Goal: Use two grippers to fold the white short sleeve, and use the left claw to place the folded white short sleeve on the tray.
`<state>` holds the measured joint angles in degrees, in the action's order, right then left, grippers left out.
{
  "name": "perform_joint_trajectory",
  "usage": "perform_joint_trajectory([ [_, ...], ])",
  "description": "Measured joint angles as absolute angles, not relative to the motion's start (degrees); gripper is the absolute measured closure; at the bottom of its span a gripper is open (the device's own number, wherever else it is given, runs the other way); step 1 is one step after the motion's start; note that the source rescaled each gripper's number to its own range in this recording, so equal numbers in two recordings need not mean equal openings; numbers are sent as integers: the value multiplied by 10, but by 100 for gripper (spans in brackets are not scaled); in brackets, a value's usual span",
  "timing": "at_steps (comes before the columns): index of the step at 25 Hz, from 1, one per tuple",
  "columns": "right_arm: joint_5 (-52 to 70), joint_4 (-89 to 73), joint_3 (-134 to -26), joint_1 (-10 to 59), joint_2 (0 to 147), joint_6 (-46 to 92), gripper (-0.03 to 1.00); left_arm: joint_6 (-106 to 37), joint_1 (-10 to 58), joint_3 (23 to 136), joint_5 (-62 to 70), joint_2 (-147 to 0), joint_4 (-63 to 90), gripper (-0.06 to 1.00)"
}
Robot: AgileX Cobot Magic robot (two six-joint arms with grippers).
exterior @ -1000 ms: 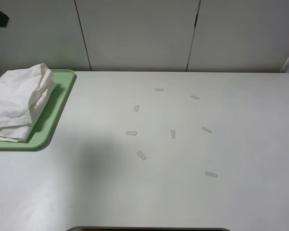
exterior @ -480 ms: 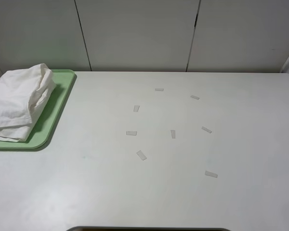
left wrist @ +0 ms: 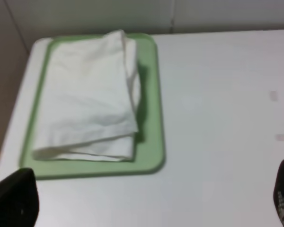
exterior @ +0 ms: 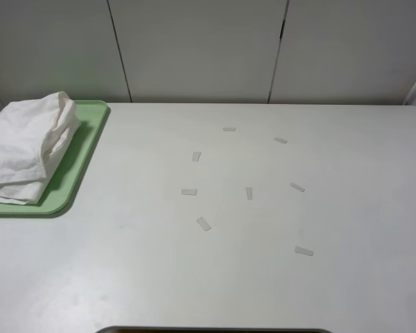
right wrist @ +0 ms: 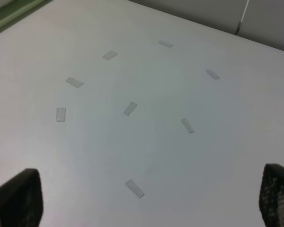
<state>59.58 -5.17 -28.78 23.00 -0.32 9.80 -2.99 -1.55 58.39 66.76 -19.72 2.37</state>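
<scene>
Tray (exterior: 83,149) at bench (exterior: 159,277) far left corner, along left edge. Folded shirt (exterior: 24,149) on tray, covering its left part; tray's right strip bare. Shirt's thicker folded edge toward tray's right side. Eight tape strips (exterior: 204,223) scattered on bench middle, well apart from tray, in loose ring with one strip (exterior: 249,193) inside. Wall panels behind far edge. Left gripper (left wrist: 146,208) above bench, nearer front than tray, apart from shirt. Right gripper (right wrist: 146,203) above bench, on near side of strips.
</scene>
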Motion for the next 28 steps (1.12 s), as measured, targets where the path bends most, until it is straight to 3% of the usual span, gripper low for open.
perform_joint_trajectory([
  [11, 596, -52, -288, 230, -3, 98, -3, 11, -15, 423, 663, 0, 14, -5],
  [17, 596, -52, -288, 230, -3, 98, -3, 54, -15, 409, 666, 4, -72, -5],
  [28, 596, -52, -288, 230, -3, 98, -3, 58, -15, 317, 635, 4, -69, -4],
])
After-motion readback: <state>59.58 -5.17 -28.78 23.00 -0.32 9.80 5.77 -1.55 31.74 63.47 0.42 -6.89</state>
